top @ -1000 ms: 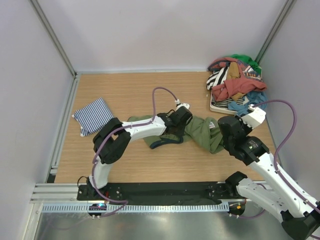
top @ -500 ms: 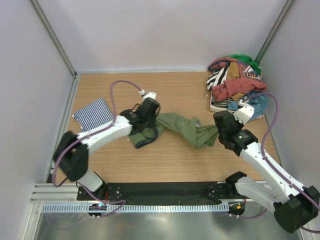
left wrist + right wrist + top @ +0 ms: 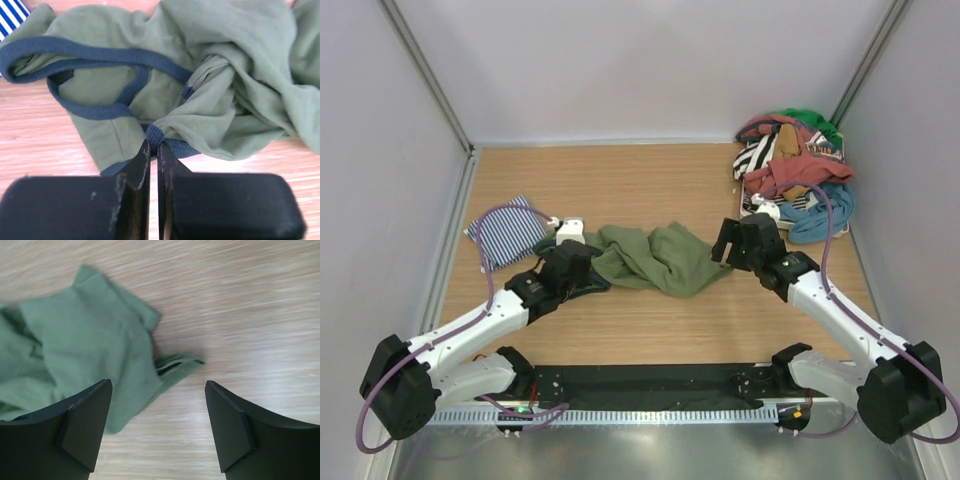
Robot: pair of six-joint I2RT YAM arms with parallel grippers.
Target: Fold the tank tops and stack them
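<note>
You are pinching the green top [image 3: 655, 258] with your left gripper [image 3: 154, 146] while your right gripper [image 3: 157, 385] is hanging open.
The table [image 3: 650, 180] is carrying a clothes pile [image 3: 792, 170] at upper right. The green top is lying crumpled at centre frame, and the striped top [image 3: 505, 230] is sitting folded at middle left, near it. Your left jaws are clamping the green top's navy trim, all but touching; your right jaws are standing wide above its right edge, gripping nothing.
</note>
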